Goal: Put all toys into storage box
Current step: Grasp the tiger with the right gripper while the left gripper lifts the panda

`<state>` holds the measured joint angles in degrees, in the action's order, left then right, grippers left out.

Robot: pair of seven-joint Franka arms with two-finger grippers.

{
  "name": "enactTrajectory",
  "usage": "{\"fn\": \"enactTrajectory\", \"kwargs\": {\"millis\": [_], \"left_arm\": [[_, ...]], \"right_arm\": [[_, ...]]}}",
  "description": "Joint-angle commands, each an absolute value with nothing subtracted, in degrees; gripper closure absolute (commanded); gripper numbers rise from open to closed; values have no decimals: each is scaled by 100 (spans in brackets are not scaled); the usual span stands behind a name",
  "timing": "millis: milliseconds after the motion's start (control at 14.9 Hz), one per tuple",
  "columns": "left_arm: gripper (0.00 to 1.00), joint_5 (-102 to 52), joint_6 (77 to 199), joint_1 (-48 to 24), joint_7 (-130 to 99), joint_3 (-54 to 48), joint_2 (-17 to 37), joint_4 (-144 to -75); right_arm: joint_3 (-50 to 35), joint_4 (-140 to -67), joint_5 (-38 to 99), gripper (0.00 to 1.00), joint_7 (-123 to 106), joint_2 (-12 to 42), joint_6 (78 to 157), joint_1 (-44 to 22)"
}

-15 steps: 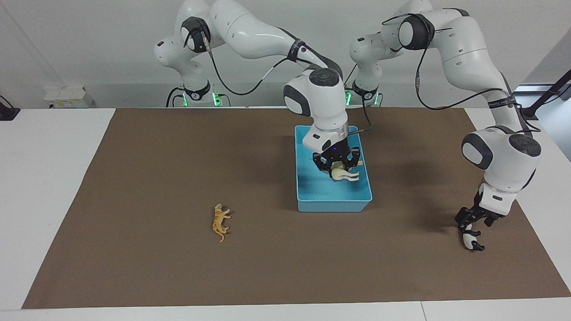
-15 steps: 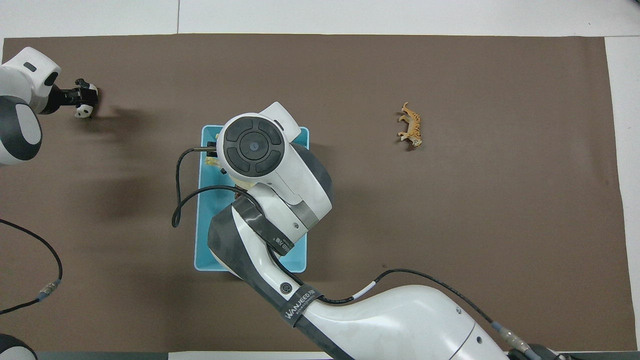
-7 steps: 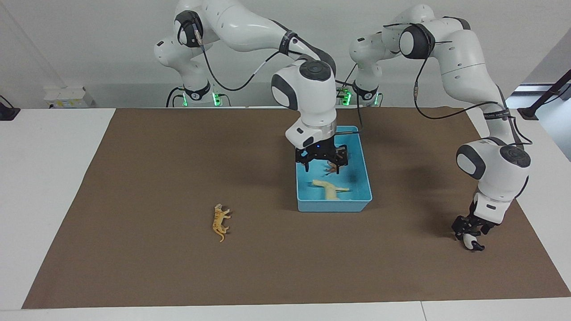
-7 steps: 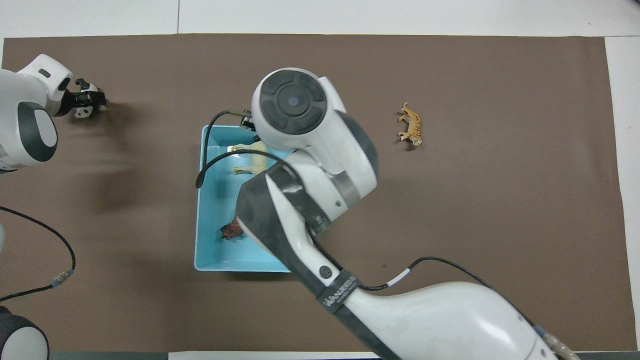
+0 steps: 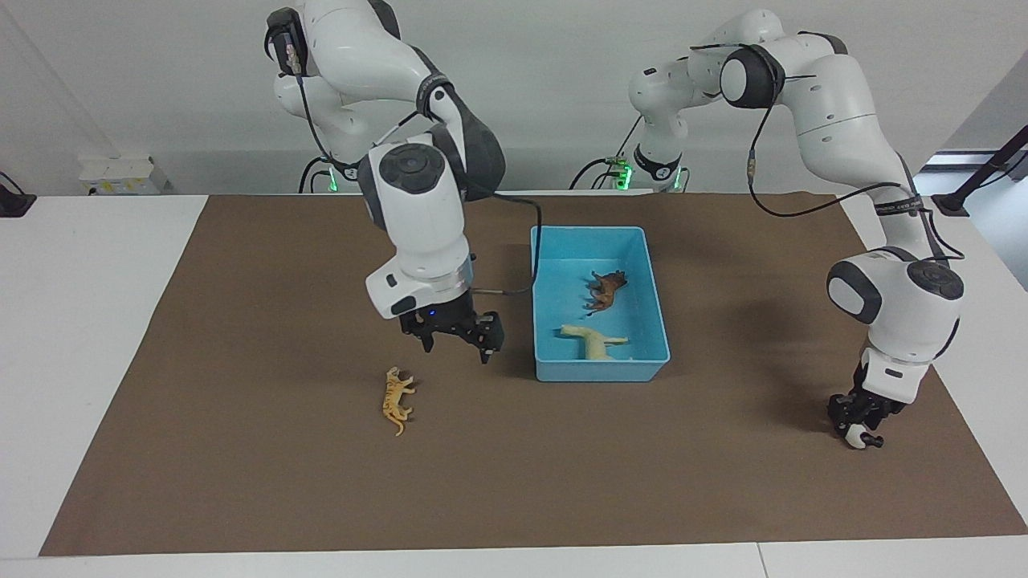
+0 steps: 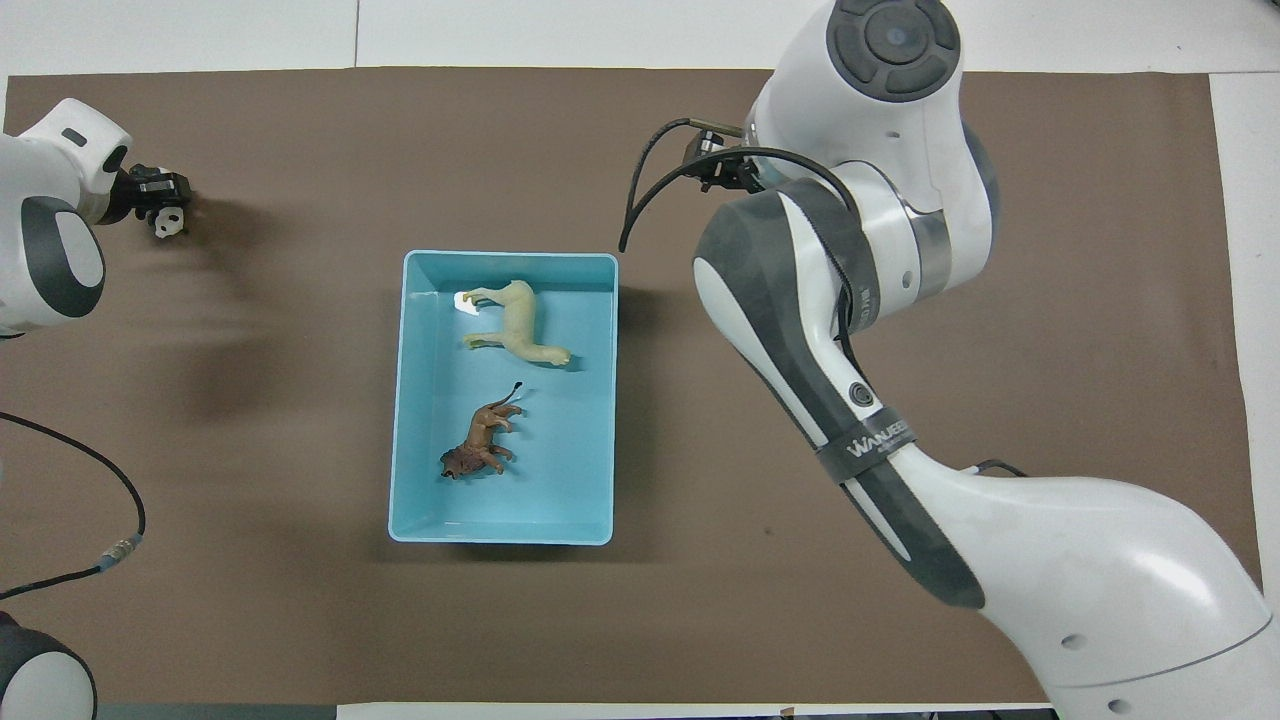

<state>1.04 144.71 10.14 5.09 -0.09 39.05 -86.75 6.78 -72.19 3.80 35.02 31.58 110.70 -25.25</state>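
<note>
The light blue storage box [image 5: 599, 371] [image 6: 500, 258] holds the cream horse [image 5: 593, 341] [image 6: 518, 322] and the brown lion [image 5: 606, 289] [image 6: 480, 450], both lying down. The orange tiger [image 5: 397, 399] lies on the brown mat toward the right arm's end; the right arm hides it in the overhead view. My right gripper [image 5: 456, 341] hangs open and empty over the mat between the tiger and the box. My left gripper [image 5: 858, 421] [image 6: 160, 195] is down at the mat, closing on the black-and-white panda [image 5: 861, 438] [image 6: 168, 224], which touches the mat.
The brown mat [image 5: 241, 482] covers most of the white table. The right arm's forearm and wrist span much of the overhead view. A loose cable [image 6: 60, 580] lies near the left arm's base.
The right gripper opened, dropped the horse into the box, then swung out toward the tiger. The left gripper sank onto the panda and began closing on it.
</note>
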Motion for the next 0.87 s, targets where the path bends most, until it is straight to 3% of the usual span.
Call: {"fn": "enactTrajectory", "kwargs": {"millis": [0,135,404,807], "left_arm": [[100,9,14502,1002,475,-44,4017,-8525],[100,-79,14371,984,378,-35,4008,-8508],[100,-97,12819,976,97,-62,3920,-7806],[100,-105,10770,258,-1314,-79,2639,-7962]], "right_arm": [[633,-8714,238,0,2858,2577,11984,-2207],[633,-9437,193,0,2637,2470,12758,-2092],[633,-9703,202,0,2540,2618,13262,-1986],[633,-9791,185,0,2443,2935,13781,-1942]]}}
